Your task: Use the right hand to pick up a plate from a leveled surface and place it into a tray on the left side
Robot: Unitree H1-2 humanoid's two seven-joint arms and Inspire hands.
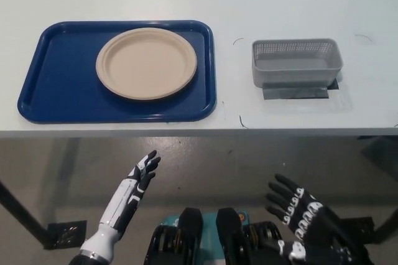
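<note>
Beige plate (146, 63) flat in blue tray (56, 94), upper left of frame. Right hand (301, 215) lower right, below table edge, fingers spread, empty. Left hand (142, 175) lower left, open, idle.

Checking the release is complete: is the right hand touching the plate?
Apart. The head view shows the black right hand open below the table edge, with bare table and floor between it and the plate, which lies flat in the blue tray.

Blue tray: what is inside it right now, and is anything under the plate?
The blue tray holds one beige plate, lying flat in its right half. Whatever lies under the plate is covered.
</note>
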